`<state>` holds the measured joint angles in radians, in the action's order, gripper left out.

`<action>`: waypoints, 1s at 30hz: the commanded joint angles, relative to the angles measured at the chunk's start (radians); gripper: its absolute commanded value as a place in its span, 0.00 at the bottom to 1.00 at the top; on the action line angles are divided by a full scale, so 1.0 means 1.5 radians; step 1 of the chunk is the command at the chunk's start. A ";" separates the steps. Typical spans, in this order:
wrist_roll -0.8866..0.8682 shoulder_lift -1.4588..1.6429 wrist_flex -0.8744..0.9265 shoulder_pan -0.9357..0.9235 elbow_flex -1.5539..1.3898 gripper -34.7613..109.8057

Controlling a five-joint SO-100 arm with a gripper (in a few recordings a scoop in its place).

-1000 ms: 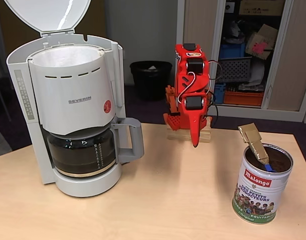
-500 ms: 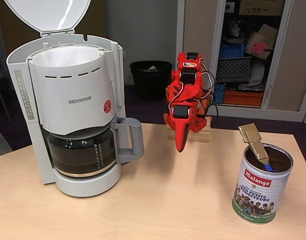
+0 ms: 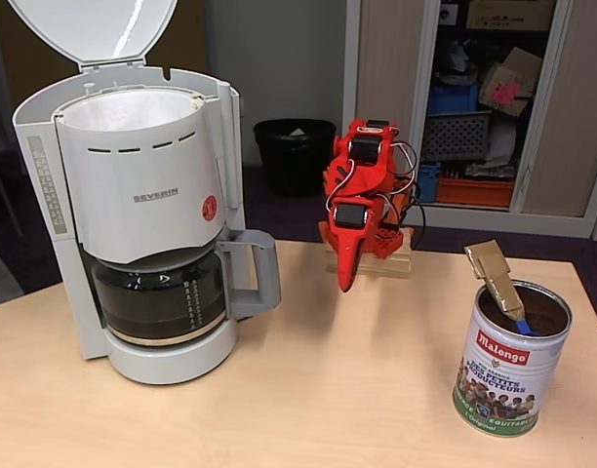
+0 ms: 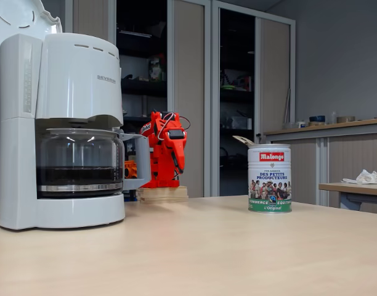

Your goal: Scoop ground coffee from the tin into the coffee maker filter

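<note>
fixed view from above the table: the red gripper [image 3: 345, 283] hangs point-down near the arm's base, between the coffee maker [image 3: 142, 214] and the tin [image 3: 510, 359], well apart from both. its 2 fingers look pressed together with nothing between them, though the tip is small. the tin stands open at the right with ground coffee [image 3: 542, 317] inside and a scoop [image 3: 500, 281] leaning out, blue bowl buried, gold handle up. the filter [image 3: 133, 107] sits in the basket under the raised lid [image 3: 94, 27]. judging from this, the step is reaching for the scoop: swing right, spread the fingers early, come down on the gold handle square-on, and clamp gently so the tin does not tip.
</note>
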<state>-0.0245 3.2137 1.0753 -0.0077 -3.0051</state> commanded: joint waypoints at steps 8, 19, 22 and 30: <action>0.002 0.075 0.115 0.018 -0.013 0.24; 0.025 0.074 0.131 0.084 -0.019 0.24; 0.026 0.073 0.124 0.081 -0.036 0.24; 0.049 0.075 0.094 0.043 -0.091 0.24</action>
<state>0.0245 3.3165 1.2195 0.0629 -3.1339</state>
